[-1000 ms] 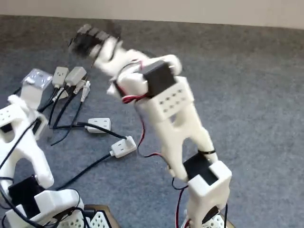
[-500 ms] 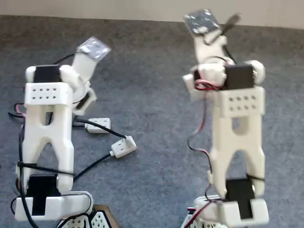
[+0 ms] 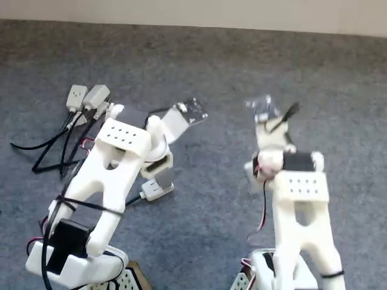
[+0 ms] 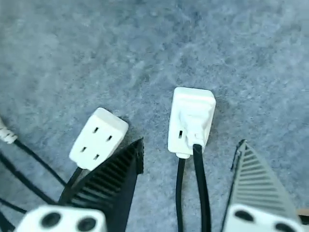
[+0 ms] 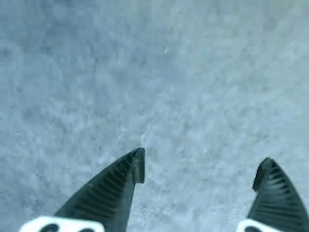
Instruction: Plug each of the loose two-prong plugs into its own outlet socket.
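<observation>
Hovering above plugged socket point(image 4: 191, 113), left hand point(image 4: 190, 143) gapes; empty socket point(image 4: 98, 138) beside.

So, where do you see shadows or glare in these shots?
High view: even light; the shiny plates at both arms' tips glint white. Left wrist view: the slotted outlet block and the block with two cables throw thin, soft shadows on the carpet. Right wrist view: carpet ahead of the open right tool is evenly lit, no glare.

socket point(image 3: 152, 190) — half under arm point(image 3: 115, 163), cords point(image 4: 199, 183) cropped
</observation>
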